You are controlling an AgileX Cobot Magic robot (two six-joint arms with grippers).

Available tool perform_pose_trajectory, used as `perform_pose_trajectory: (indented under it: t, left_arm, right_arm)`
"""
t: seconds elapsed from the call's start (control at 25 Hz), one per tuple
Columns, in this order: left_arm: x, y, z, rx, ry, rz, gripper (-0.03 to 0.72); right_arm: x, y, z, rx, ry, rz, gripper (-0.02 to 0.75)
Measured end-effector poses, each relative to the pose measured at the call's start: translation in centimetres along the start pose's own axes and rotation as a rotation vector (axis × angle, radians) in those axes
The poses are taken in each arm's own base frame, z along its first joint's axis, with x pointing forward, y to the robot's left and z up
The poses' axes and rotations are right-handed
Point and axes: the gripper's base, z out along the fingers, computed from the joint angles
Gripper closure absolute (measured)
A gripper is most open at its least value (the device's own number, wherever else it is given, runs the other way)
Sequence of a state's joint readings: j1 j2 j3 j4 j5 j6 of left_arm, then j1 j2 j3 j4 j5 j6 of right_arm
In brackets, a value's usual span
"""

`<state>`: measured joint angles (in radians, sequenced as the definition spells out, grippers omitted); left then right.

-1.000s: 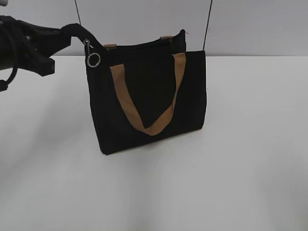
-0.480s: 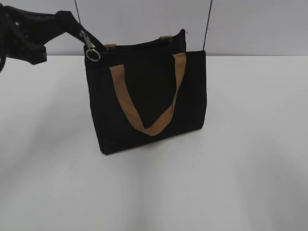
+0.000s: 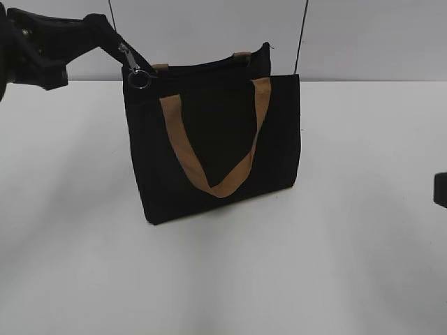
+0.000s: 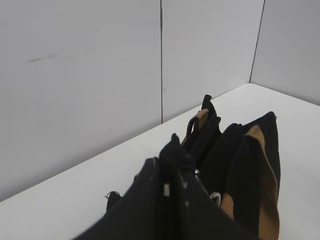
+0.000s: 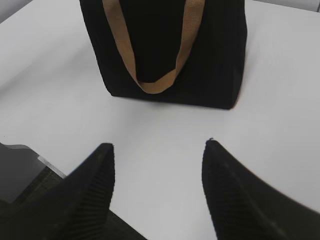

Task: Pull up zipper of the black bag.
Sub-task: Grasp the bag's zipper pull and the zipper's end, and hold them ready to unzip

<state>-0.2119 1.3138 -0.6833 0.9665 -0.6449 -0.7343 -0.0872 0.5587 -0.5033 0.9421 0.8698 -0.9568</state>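
black bag (image 3: 216,146) upright; left hand (image 3: 105,31) pinches its zipper (image 3: 129,59).

One black bag (image 3: 216,143), two pincers (image 5: 157,165), one zipper (image 3: 129,59)

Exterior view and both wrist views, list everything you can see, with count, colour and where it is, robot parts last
black bag: one, black fabric, standing upright mid-table
tan handles: two, tan webbing; one loop hangs down the near face, the other shows only at the top edge
metal ring: one, silver, hanging at the bag's top left corner below a small silver clip
table: one, white, under the bag
back wall: pale grey panels with dark seams
left gripper: black, shut on a black tab at the bag's top left corner
right gripper: black, open, above the table in front of the bag
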Motion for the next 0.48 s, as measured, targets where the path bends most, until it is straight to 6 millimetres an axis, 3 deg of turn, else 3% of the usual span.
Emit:
perform_pose_trajectory:
  t: [0.48]
  left_arm:
    - [-0.1,-0.1,0.0,0.01,-0.011,-0.003,0.666]
  right_arm:
    - [-1.8,-3.3,4.6,-0.096,0.017,-0.043,0.313]
